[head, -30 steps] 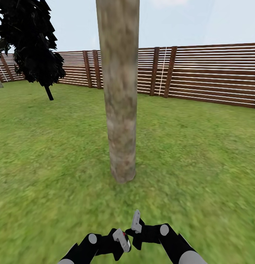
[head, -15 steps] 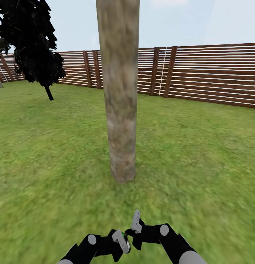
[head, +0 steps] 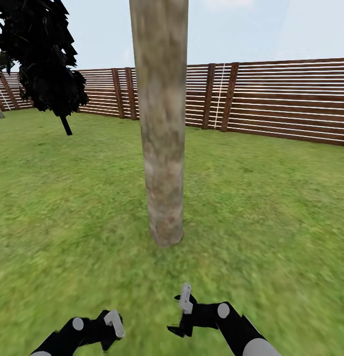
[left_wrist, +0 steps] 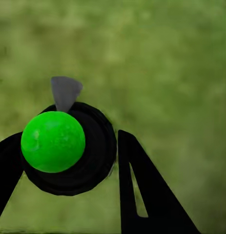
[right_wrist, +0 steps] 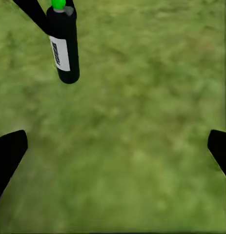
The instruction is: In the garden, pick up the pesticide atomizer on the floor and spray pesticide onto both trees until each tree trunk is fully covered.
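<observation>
**Left Pincer Carries the Atomizer Before the Trunk**

We see the grass (head: 270,207) of the garden, closed at the far side by a brown slatted fence (head: 280,99). A thick, mottled tree trunk (head: 162,138) stands upright directly ahead of us, rising out of the top of the head view; open lawn lies between its base and both arms. A dark, jagged leaf clump (head: 43,59) on a thin stem stands well apart, far to the left near the fence.

Our right pincer (head: 182,316) sits low in the head view with its jaws spread wide; the right wrist view shows its two black fingertips (right_wrist: 8,153) far apart with grass between them and nothing held.

Our left pincer (head: 111,324) is closed on the pesticide atomizer (left_wrist: 69,148). The left wrist view shows the black bottle end-on between the two black fingers, with a green cap and a grey nozzle tip. The right wrist view shows the same bottle (right_wrist: 64,46) with its white label, gripped between dark fingers above the grass.

Compared with the frame half a second earlier, our left arm has moved outward to the left, away from the right pincer; the two were nearly touching. The trunk and fence are unchanged, but the right pincer's jaws have opened wide.
</observation>
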Controlling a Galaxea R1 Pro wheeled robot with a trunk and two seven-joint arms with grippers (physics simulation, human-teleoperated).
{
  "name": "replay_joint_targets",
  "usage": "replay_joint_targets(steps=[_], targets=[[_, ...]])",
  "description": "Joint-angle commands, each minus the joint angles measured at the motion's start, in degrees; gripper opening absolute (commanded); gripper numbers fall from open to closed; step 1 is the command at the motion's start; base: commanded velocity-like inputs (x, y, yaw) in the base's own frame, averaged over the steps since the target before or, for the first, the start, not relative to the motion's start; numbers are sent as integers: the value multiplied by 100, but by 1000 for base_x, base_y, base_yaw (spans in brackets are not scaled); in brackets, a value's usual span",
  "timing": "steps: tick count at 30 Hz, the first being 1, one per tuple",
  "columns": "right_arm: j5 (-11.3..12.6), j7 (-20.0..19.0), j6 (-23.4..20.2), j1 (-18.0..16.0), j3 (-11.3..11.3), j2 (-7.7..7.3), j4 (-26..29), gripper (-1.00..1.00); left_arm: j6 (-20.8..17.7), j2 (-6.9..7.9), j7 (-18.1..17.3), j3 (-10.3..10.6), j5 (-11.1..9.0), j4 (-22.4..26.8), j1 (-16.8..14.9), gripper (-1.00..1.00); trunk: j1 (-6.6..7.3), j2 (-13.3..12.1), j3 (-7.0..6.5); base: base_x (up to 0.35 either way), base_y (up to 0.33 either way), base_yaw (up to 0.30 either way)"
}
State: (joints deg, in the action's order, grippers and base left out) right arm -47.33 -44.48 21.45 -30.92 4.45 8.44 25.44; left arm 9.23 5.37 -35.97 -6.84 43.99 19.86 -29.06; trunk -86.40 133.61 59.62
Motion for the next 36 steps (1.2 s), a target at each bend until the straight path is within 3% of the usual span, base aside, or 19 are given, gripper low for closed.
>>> replay_joint_targets(steps=[1,2,4,6,8,9,10,11,12,14,16,17,18,19,22,29,36], targets=[[16,115,4,4,27,-20,-6,100,-7,-7,144,-219,-69,-1,-1,-100,0,0,0,0,0,0],[27,274,6,7,50,-53,-13,100,-12,-19,268,-408,-119,0,-2,-100,0,0,0,0,0,0],[47,1295,9,28,207,-240,-161,100,-98,-100,739,-1022,-241,0,2,-100,0,0,0,0,0,0],[58,2196,61,53,477,-388,-542,100,-155,-291,945,-1223,-265,0,5,-100,0,0,0,0,0,0],[111,3009,607,129,1182,-662,-1143,100,-283,-498,1260,-1336,-289,2,2,-100,0,0,0,0,0,0],[264,3272,1210,194,1858,-865,-1459,100,-718,-634,1688,-1360,-458,9,-6,-100,0,0,0,0,0,0],[355,3335,1435,259,2142,-991,-1571,100,-1033,-722,1917,-1358,-618,25,-8,-100,0,0,0,0,0,0],[453,3378,1584,360,2328,-1132,-1643,100,-1324,-803,2106,-1357,-793,41,-9,-100,0,0,0,0,0,0],[694,3415,1726,559,2513,-1317,-1705,100,-1615,-893,2284,-1356,-1049,67,-18,-100,0,0,0,0,0,0],[1478,3440,2019,885,2723,-1507,-1751,100,-1878,-974,2438,-1356,-1480,89,-51,-100,0,0,0,0,0,0],[2154,3414,2341,1054,2780,-1564,-1759,100,-1974,-995,2539,-1344,-1887,87,-153,-100,0,0,0,0,0,0],[2293,3408,2408,1083,2789,-1573,-1760,100,-2067,-999,2571,-1341,-2036,77,-259,-100,0,0,0,0,0,0],[2391,3401,2462,1104,2795,-1580,-1755,100,-2440,-981,2610,-1334,-2144,78,-463,-100,0,0,0,0,0,0],[2414,3397,2479,1109,2796,-1581,-1754,100,-2674,-970,2623,-1327,-2172,89,-532,-100,0,0,0,0,0,0],[2432,3399,2493,1114,2791,-1564,-1763,100,-2904,-957,2625,-1315,-2191,101,-624,-100,0,0,0,0,0,0],[2442,3420,2487,1121,2790,-1525,-1873,100,-2987,-983,2656,-1320,-2193,178,-662,-100,0,0,0,141,0,-4],[2439,3417,2487,1123,2796,-1529,-1971,100,-2997,-985,2664,-1324,-2193,276,-667,-100,0,0,0,331,-24,-256]])
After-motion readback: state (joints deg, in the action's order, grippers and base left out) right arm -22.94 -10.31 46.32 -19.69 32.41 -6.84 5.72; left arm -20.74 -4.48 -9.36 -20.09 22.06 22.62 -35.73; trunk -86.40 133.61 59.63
